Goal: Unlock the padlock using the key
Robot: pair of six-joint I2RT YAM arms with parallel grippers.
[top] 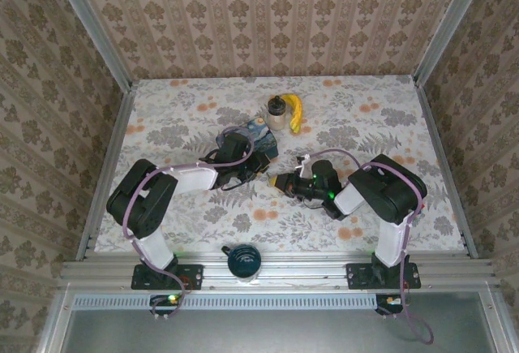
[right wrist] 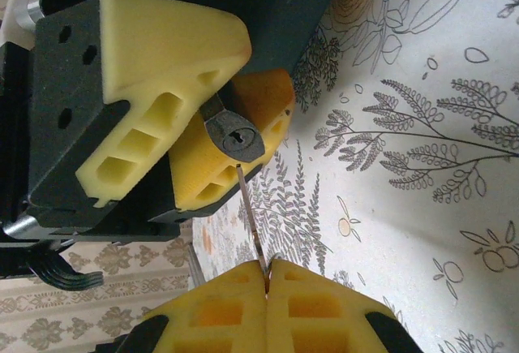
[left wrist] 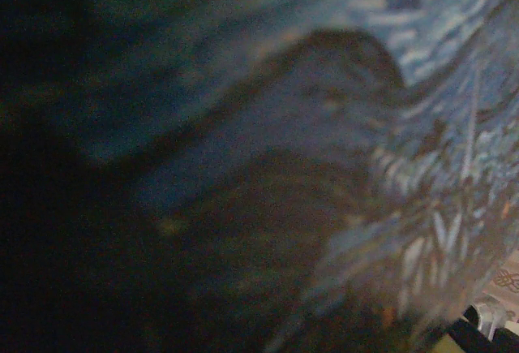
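Left gripper (right wrist: 231, 97) clamps the padlock (right wrist: 220, 130), keyhole (right wrist: 236, 135) outward (steadied for insertion); right gripper (right wrist: 266, 276), pinched on the key (right wrist: 250, 215), points its blade straight ahead at that keyhole.

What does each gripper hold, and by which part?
The left gripper clamps the padlock by its body; the right gripper pinches the key by its head end.

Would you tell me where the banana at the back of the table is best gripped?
Probably the banana at mid-length, from above, jaws across its narrow width: it lies flat, running far to near, with a small bottle close on its left.
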